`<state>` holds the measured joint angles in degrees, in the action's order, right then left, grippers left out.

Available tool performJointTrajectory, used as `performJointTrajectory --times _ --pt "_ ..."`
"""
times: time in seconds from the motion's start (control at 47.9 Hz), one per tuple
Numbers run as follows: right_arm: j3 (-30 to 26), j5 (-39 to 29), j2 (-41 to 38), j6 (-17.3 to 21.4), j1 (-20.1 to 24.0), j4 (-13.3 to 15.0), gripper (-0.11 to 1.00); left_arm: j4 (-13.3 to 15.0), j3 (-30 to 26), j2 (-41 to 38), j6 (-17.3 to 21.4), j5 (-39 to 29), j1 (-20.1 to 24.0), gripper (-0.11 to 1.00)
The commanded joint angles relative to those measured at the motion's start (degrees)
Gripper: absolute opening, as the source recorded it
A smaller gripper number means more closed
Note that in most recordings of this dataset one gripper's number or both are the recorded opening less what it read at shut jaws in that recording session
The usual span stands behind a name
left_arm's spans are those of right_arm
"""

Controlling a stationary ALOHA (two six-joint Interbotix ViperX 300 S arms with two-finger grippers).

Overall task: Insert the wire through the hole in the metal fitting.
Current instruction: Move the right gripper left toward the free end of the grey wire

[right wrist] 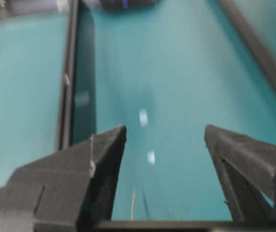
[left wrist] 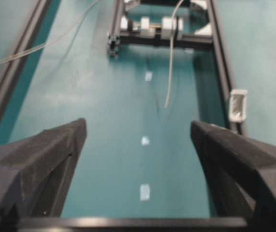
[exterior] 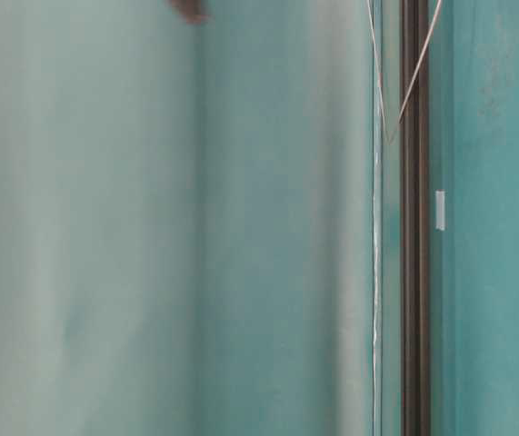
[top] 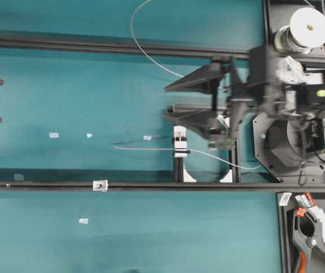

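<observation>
**Two grippers apart, wire lying loose**

Both the left gripper and right gripper stand apart, empty. The wire lies across the table; the metal fitting sits at its seven o'clock. Best grasp near the wire's free tip.

**Open mat mid-frame, clutter at centre right**

Between the upper rail and lower rail the bench lies flat, with tape scraps, wire and a short rail frame. At centre right the white block stands upright, the wire (hair-thin) running across it. The metal fitting sits on the lower rail, lower left of centre.
</observation>
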<state>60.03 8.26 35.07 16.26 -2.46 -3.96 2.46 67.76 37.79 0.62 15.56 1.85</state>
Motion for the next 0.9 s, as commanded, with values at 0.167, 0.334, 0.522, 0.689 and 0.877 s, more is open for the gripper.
performJointTrajectory --times 0.167,0.334,0.522,0.689,0.877 --pt "-6.3 -4.0 -10.3 0.4 1.1 0.0 0.76 -0.2 1.7 -10.7 0.1 11.5 0.2 0.81" --pt "-8.2 -4.5 -15.1 0.4 2.9 0.2 0.76 -0.2 1.1 -17.2 0.1 15.4 0.2 0.81" --pt "-7.8 -4.6 -17.9 0.5 4.2 0.1 0.76 -0.2 0.3 -23.1 0.4 19.2 0.2 0.81" --pt "-7.5 -4.7 -19.8 0.5 5.6 0.2 0.75 -0.2 -0.3 -26.5 0.4 20.9 0.2 0.81" --pt "-6.4 -4.0 -22.8 0.5 5.6 0.2 0.75 -0.2 -0.4 -27.6 0.3 22.0 -0.2 0.81"
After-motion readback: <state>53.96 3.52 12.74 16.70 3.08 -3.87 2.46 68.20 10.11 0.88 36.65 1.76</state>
